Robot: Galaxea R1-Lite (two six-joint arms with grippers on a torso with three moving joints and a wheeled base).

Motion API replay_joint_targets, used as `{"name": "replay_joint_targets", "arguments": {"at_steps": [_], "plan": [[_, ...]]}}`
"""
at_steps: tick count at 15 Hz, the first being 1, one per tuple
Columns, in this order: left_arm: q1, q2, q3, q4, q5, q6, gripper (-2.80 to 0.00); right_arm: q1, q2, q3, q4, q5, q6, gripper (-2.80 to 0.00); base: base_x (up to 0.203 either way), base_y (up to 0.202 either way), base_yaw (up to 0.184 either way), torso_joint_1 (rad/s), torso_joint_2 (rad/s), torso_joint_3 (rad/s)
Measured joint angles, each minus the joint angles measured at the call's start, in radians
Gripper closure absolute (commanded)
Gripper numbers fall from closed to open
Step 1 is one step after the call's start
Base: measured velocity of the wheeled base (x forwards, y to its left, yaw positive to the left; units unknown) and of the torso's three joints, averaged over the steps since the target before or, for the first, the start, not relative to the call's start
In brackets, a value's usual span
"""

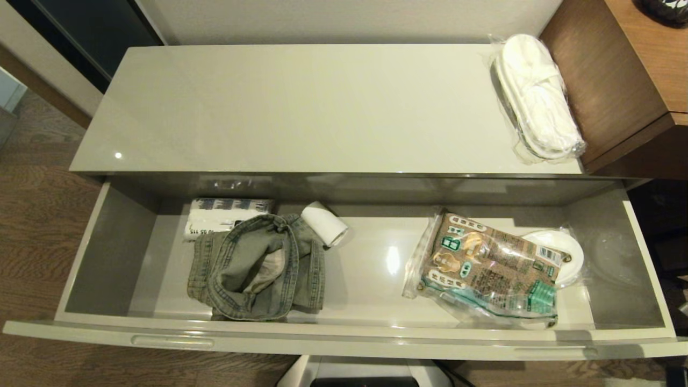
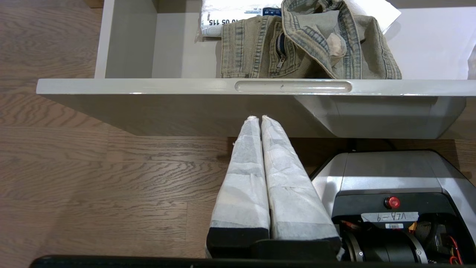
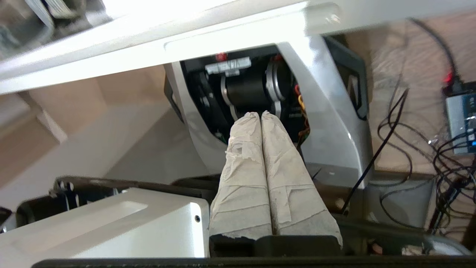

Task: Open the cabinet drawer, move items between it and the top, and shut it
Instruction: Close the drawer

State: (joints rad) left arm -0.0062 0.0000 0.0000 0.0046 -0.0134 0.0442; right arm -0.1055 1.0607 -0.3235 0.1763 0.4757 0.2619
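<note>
Your cabinet drawer [image 1: 344, 336] stands open, denim garment [image 1: 258, 269] inside left; slippers [image 1: 537, 99] on the top [image 1: 301, 107]. Both the left gripper [image 2: 259, 118] and the right gripper [image 3: 260, 114], seemingly below the drawer, are pressed together, empty.

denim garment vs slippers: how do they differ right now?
The denim garment lies inside the open drawer at its left; the slippers lie on the cabinet top at its right end. The garment is grey-green, crumpled and bare; the slippers are white, flat and wrapped in clear plastic. Neither is held.

Left gripper [image 2: 259, 118] and right gripper [image 3: 260, 114] — both pressed closed, empty.
</note>
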Motion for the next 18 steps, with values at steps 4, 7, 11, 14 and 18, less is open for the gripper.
{"name": "replay_joint_targets", "arguments": {"at_steps": [4,7,11,14,18], "plan": [[0.0,0.0,0.0,0.0,0.0,0.0,0.0,0.041,0.179,0.01,-0.149,-0.029,0.025,0.0,0.0,0.0,0.0,0.0,0.0,0.0],[0.0,0.0,0.0,0.0,0.0,-0.001,0.0,0.086,0.327,0.009,-0.282,-0.134,0.117,0.0,0.0,0.0,0.0,0.0,0.0,0.0],[0.0,0.0,0.0,0.0,0.0,-0.001,0.0,0.113,0.4,-0.022,-0.346,-0.178,0.22,0.0,0.0,0.0,0.0,0.0,0.0,0.0],[0.0,0.0,0.0,0.0,0.0,-0.001,0.0,0.126,0.395,-0.105,-0.338,-0.297,0.336,0.0,0.0,0.0,0.0,0.0,0.0,0.0],[0.0,0.0,0.0,0.0,0.0,-0.001,0.0,0.13,0.331,-0.255,-0.333,-0.422,0.381,0.0,0.0,0.0,0.0,0.0,0.0,0.0]]}}
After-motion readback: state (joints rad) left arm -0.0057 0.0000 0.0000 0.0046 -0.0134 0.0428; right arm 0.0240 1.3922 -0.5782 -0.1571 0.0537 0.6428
